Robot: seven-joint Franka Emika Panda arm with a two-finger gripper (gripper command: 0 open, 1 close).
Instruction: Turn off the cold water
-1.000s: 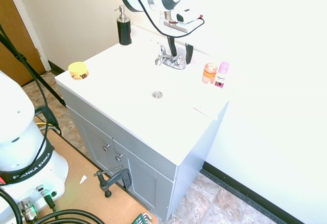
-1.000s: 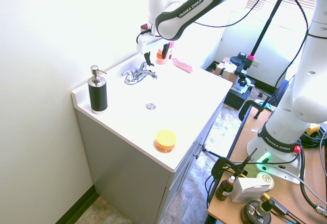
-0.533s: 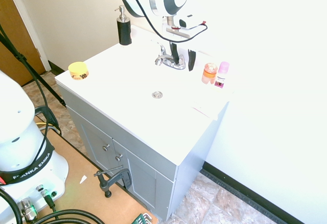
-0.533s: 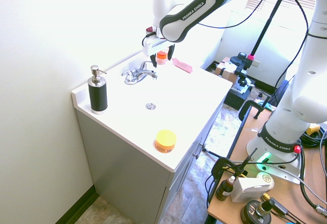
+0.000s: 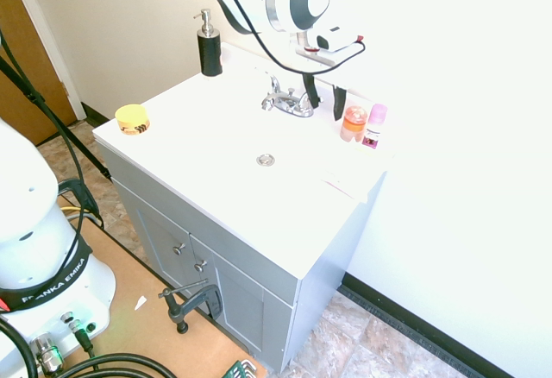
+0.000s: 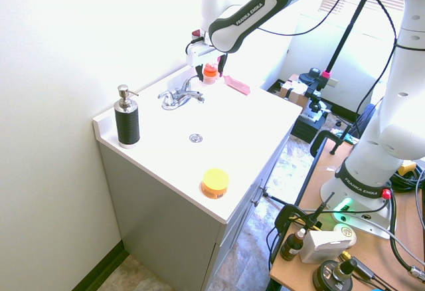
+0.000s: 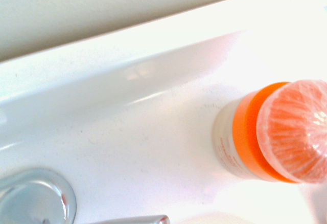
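My gripper (image 5: 324,98) hangs with fingers spread, upper centre of the first exterior view, between the faucet (image 5: 287,102) and the orange bottle (image 5: 353,123); the cold handle (image 5: 304,101) lies just left of my fingertips, stretching rightward away from the spout

The faucet (image 5: 287,102) — chrome, two-handled, spout over the white basin — stands at the back of the sink (image 5: 216,145), its handles low and level.
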